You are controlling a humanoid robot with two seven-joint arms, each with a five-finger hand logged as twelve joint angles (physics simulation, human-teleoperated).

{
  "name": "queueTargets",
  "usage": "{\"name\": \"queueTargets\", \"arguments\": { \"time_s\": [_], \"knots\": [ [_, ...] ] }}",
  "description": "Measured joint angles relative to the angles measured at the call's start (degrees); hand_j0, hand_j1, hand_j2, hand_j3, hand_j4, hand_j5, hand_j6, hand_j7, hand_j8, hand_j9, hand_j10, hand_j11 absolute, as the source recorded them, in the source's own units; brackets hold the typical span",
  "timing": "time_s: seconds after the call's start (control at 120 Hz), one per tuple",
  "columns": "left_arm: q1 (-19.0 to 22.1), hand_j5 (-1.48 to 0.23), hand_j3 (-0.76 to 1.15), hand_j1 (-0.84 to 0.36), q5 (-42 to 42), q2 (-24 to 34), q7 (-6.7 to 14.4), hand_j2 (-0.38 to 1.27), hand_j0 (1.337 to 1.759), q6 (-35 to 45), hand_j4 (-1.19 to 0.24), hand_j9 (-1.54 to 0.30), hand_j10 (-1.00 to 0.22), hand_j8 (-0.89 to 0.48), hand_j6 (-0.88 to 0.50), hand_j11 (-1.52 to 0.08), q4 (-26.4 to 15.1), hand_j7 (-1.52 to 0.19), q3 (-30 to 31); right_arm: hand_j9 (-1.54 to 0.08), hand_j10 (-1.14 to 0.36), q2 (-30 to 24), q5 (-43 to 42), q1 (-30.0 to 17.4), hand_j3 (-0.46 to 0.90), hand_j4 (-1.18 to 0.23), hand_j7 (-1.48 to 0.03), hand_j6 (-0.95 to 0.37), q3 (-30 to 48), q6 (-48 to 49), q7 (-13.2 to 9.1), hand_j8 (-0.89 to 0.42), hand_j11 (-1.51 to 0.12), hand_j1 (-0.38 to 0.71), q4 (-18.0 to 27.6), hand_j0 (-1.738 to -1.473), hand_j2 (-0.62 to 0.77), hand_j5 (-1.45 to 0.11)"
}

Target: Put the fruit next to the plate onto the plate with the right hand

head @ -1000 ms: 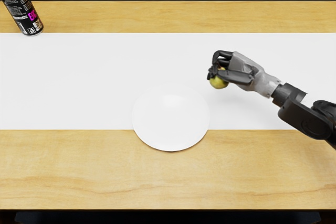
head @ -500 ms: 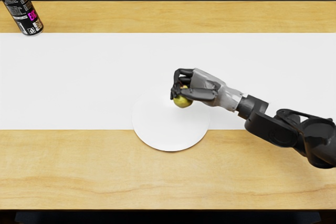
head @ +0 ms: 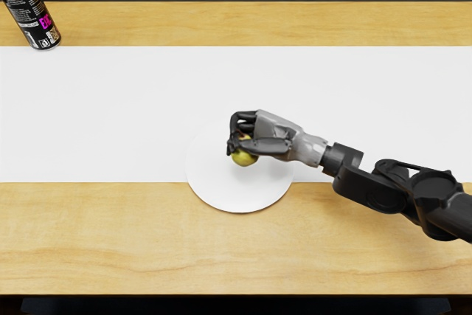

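A small yellow-green fruit [head: 243, 158] is held in my right hand [head: 243, 142], whose fingers are curled around it from above. The hand and fruit are over the middle of the round white plate [head: 214, 182], which lies at the table's centre on the front edge of a white cloth strip. Whether the fruit touches the plate cannot be told. My right arm [head: 398, 189] reaches in from the right edge. The left arm is out of view.
A black spray can [head: 28, 5] with a pink label stands at the far left back corner. The white runner [head: 110, 108] spans the wooden table [head: 221, 256] from left to right.
My right hand has carried the fruit leftward and toward the front, from beside the plate's right to over the plate's middle. The plate and can have not moved.
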Motion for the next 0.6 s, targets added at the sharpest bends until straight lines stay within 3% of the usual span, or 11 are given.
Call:
{"name": "queueTargets", "arguments": {
  "time_s": [0.075,0.267,0.367,0.6],
  "knots": [
    [0.0,0.00,0.00,0.35,0.0,0.0,0.0,0.00,1.658,0.0,0.00,0.00,0.00,0.00,0.00,0.00,0.0,0.00,0.0,-1.06,-0.63,0.1,0.1,0.0,0.00,-0.73,-1.02,-0.81,0.0,-0.1,0.0,-0.73,-1.05,0.54,-0.2,-1.649,-0.12,-1.06],
    [0.0,0.00,0.00,0.35,0.0,0.0,0.0,0.00,1.658,0.0,0.00,0.00,0.00,0.00,0.00,0.00,0.0,0.00,0.0,-0.86,-0.59,0.9,0.6,0.0,0.00,-0.63,-0.85,-0.66,0.4,0.0,0.0,-0.63,-0.86,0.41,-0.6,-1.655,-0.12,-0.86],
    [0.0,0.00,0.00,0.35,0.0,0.0,0.0,0.00,1.658,0.0,0.00,0.00,0.00,0.00,0.00,0.00,0.0,0.00,0.0,-0.77,-0.57,1.3,0.6,0.0,0.00,-0.59,-0.78,-0.61,0.5,-0.2,0.0,-0.60,-0.77,0.40,-1.0,-1.657,-0.21,-0.78],
    [0.0,0.00,0.00,0.35,0.0,0.0,0.0,0.00,1.658,0.0,0.00,0.00,0.00,0.00,0.00,0.00,0.0,0.00,0.0,-0.60,-0.46,1.5,1.3,0.0,0.00,-0.47,-0.60,-0.47,0.6,0.0,0.0,-0.47,-0.59,0.21,-1.3,-1.658,-0.12,-0.60]
  ]
}}
